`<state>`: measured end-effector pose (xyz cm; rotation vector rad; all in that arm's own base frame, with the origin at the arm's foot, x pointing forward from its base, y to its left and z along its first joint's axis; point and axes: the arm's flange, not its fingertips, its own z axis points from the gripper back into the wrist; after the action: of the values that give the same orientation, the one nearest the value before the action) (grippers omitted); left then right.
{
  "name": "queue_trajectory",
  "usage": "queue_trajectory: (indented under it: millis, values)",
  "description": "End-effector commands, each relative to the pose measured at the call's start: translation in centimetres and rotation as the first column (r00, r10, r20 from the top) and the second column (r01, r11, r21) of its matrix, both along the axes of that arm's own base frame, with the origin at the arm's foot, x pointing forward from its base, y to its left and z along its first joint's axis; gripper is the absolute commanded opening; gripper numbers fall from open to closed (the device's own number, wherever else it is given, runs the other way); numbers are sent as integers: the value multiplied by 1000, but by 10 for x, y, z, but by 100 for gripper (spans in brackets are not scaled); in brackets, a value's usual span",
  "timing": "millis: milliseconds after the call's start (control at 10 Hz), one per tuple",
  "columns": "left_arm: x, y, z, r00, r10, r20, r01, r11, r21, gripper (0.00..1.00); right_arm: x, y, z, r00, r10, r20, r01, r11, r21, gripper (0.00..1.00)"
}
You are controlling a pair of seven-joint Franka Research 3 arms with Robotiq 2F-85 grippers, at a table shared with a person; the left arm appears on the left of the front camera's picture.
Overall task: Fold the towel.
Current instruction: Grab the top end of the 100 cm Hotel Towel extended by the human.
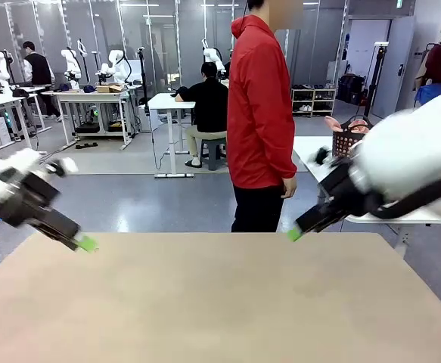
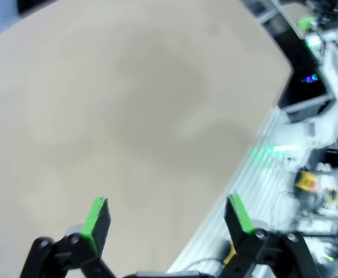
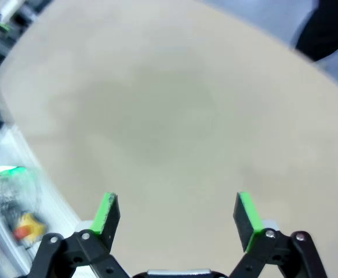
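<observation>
towel first: i cannot tell where it lies, and the tan worktop point(image 1: 220, 302) under both my wrists shows nothing on it.

my left gripper point(image 2: 167, 213) hangs over the worktop's left side, its jaws spread wide with nothing between the green pads. in the front view it is tilted down toward the surface and apart from it.

in the middle, at the far edge, a person point(image 1: 260, 113) in a red jacket point(image 1: 256, 91) stands with arms down and hands away from the worktop.

my right gripper point(image 3: 176, 209) hangs over the right side in the same way, jaws wide apart and holding nothing, above the surface and not touching it.

i judge the fold has not begun and the step in hand is to get set. to do it well i would keep both grippers open and level, one to each side. once the cloth is spread, i would take two corners of one edge, pinching cloth alone and not the surface. then i would lift both at an even height, carry them across together and lay edge on edge before letting go. soft terry will sag and drag, so slow matched motion matters.

no brand, label or writing can be read anywhere.
</observation>
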<state>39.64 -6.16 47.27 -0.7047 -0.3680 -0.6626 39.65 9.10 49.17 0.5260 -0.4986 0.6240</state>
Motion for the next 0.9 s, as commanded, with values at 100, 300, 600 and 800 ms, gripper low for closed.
queue_trajectory:
  millis: [100,300,600,800]
  values:
    - [29,96,32,963,-68,-260,-15,953,-303,100,19,-111,3,957,149,-249,-37,913,406,100]
    - [18,160,27,963,-53,-266,-84,876,-476,100,10,-175,-9,957,120,-265,44,841,540,100]
    - [-15,241,13,959,76,-274,-229,776,-587,100,-36,-264,-28,966,-2,-257,178,727,663,100]
    - [-36,289,-1,945,167,-280,-314,702,-639,100,-65,-300,-33,967,-81,-243,233,669,706,100]
